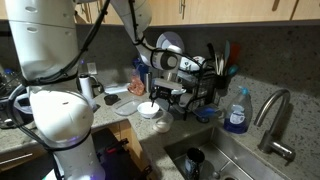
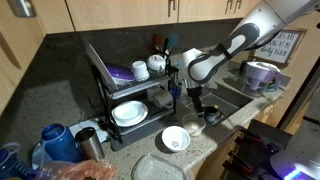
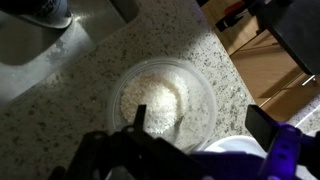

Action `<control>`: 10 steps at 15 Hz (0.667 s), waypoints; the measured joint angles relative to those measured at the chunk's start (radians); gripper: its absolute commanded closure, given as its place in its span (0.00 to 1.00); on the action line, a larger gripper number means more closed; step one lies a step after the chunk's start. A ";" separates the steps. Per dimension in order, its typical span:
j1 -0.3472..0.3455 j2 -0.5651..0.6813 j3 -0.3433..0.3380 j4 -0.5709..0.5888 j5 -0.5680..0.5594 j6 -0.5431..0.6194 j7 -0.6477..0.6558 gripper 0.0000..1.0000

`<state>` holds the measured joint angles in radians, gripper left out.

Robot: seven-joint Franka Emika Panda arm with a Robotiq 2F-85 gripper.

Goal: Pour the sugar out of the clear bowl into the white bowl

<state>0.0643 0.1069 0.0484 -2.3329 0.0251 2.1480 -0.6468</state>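
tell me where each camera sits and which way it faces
Exterior view: beside the robot's white base, facing the black wire dish rack and steel sink; base, arm and open gripper show.
Exterior view: farther off, facing the rack in the corner; the arm enters from upper right, gripper near the round opaque white bowl.
Wrist view: straight down on the small see-through clear bowl holding pale sugar; gripper parts fill the bottom edge.
Shared: both exterior views show rack and gripper.
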 measured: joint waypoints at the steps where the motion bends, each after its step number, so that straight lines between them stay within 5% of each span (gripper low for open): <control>1: -0.008 0.016 0.000 0.011 0.029 0.000 -0.067 0.00; 5: -0.045 0.076 0.000 0.055 0.134 -0.007 -0.303 0.00; 10: -0.070 0.131 0.000 0.107 0.156 -0.026 -0.424 0.00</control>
<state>-0.0059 0.2375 0.0487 -2.2257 0.1806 2.1221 -1.0704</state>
